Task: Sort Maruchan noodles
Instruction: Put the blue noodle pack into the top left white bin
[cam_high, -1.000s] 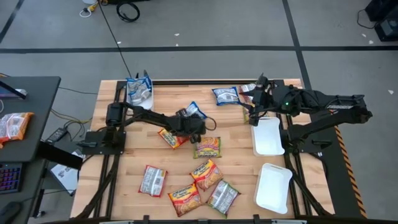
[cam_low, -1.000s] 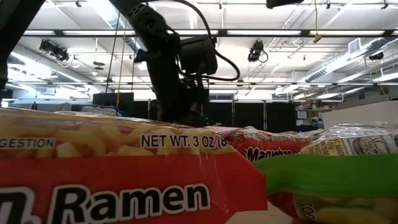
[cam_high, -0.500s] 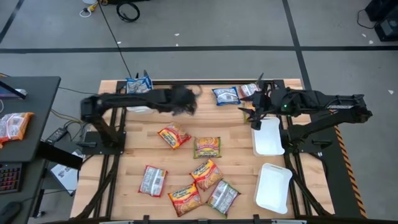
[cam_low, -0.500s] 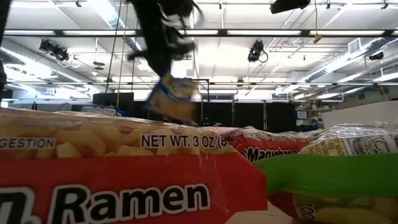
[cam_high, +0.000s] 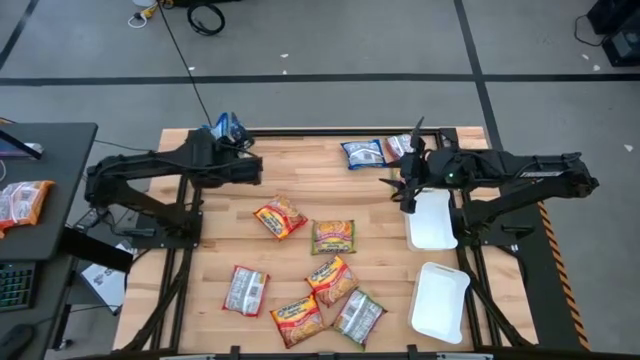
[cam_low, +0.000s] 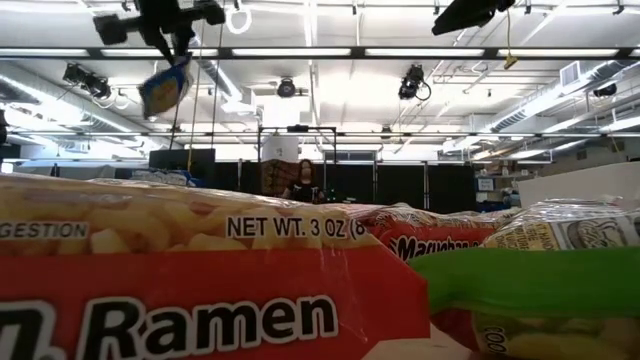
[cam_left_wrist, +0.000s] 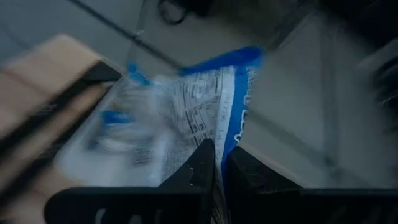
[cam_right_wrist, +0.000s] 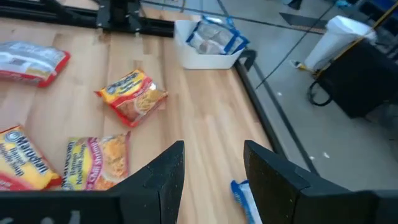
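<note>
My left gripper (cam_high: 224, 140) is raised over the table's far left corner, shut on a blue-white noodle packet (cam_high: 229, 126). In the low view that packet (cam_low: 165, 88) hangs high above the table. Several more packets lie on the wood: a red-yellow one (cam_high: 279, 217), an orange one (cam_high: 333, 236), a pinkish-silver one (cam_high: 245, 290), a green one (cam_high: 358, 315) and a blue one (cam_high: 362, 152) at the far edge. My right gripper (cam_high: 404, 188) hovers open at the far right, with nothing between its fingers (cam_right_wrist: 176, 163). My left gripper pinches the blue-white packet between its two fingers at one blue-bordered edge (cam_left_wrist: 231, 146). The packet is lifted clear of the table and hangs below the gripper (cam_low: 168, 25), tilted.
Two white trays (cam_high: 430, 218) (cam_high: 441, 300) stand along the right edge. A white tray (cam_right_wrist: 208, 57) with blue packets sits at the far left corner, under my left arm. A packet fills the front of the low view (cam_low: 200, 290).
My left gripper has risen from the middle of the table and swung toward the far left corner, rolling its wrist as it went. The blue-white packet has gone up with it, lifted clear of the table.
</note>
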